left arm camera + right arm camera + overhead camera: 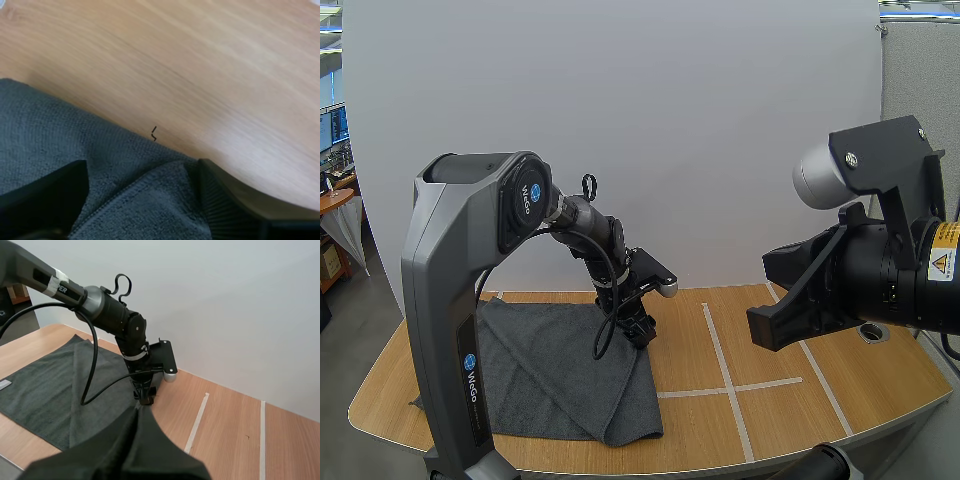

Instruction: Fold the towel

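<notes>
**Left pincer open over the towel's far corner, right pincer closed and off the cloth**

The dark grey terry towel (560, 380) lies flat on the light wooden table (720, 420), and everything here is placed against it. A soft crease runs across the cloth, and the side of the towel nearer the white tape lines (725, 365) looks doubled over, though from above I cannot be sure of that.

My left pincer (638, 328) is down at the towel's far corner, on the side facing the tape lines. From its own camera, my left pincer (142, 167) has its two black fingers standing well apart. The towel's (50, 130) edge runs between them, a low ridge of cloth rising in the gap. The fingers straddle the cloth rather than pinch it, and bare table (200, 60) lies just beyond the hem.

My right pincer (770, 300) hangs in the air, well apart from the towel and over the taped part of the table. Seen from its wrist, my right pincer (136, 412) shows both fingers pressed together as one dark wedge, with nothing between them. It points toward the towel (45, 385) and my left pincer (145, 395) at that far corner.
</notes>
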Action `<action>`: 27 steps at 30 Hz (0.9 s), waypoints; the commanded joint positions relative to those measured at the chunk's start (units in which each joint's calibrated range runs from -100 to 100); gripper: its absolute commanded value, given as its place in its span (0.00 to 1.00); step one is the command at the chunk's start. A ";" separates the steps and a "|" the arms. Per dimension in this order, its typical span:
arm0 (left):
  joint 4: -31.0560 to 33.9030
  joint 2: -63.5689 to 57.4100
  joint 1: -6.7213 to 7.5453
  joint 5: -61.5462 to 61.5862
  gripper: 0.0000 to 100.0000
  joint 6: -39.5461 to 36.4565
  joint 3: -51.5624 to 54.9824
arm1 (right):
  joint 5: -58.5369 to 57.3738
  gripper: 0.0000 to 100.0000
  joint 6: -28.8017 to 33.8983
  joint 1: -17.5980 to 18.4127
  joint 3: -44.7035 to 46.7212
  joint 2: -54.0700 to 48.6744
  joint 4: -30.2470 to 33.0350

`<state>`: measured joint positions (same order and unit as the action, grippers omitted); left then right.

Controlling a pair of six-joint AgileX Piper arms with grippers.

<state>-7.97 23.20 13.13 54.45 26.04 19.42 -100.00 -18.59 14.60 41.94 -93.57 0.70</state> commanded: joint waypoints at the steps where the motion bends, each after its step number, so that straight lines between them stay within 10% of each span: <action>1: -1.32 0.06 0.20 -0.08 1.00 -0.94 -0.39 | 0.00 0.00 -0.35 -0.24 0.16 -0.28 -0.18; 12: -1.65 0.06 0.20 1.90 0.66 -0.94 -0.39 | 0.00 0.00 -0.35 -0.24 0.16 -0.28 -0.31; 24: -3.72 -3.35 0.20 2.60 0.63 -0.94 -0.39 | 0.00 0.00 -0.35 -0.24 0.16 -0.28 -0.31; 27: -3.66 -3.64 0.20 3.03 0.45 -0.94 -0.39 | 0.00 0.00 -0.35 -0.24 0.16 -0.28 -0.31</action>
<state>-10.56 21.56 13.13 57.06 25.64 19.42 -100.00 -18.59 14.60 41.94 -93.57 0.46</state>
